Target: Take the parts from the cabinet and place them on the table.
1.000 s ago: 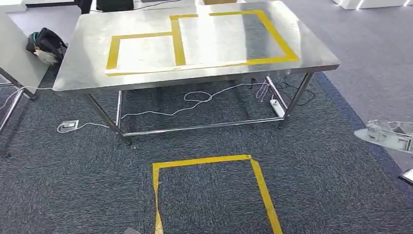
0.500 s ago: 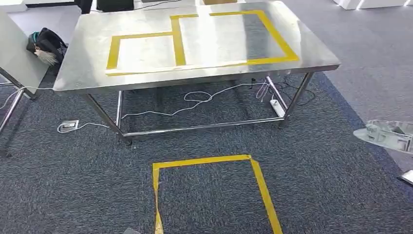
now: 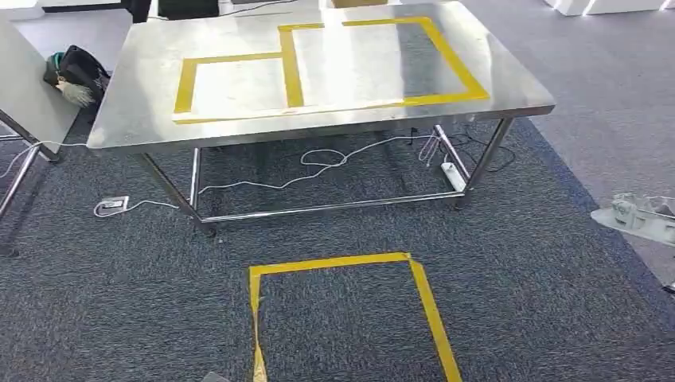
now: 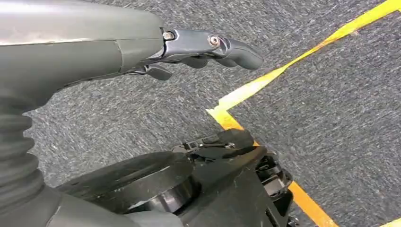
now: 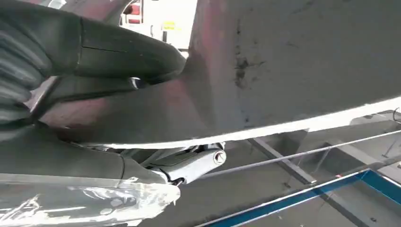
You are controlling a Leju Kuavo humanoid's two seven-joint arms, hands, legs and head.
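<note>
Steel table (image 3: 127,87) carries unlettered yellow tape (image 3: 290,76).

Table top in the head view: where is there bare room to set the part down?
The steel table is bare all over. Two yellow-taped rectangles mark free patches: the smaller one toward the left, the larger one beside it, sharing a tape edge. The untaped margins are bare too. Nothing crowds it; the right hand holds the metal part off to the right.

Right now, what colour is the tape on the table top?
Yellow: the tape marks two adjoining rectangles on the steel table, clearest in the head view.
</note>
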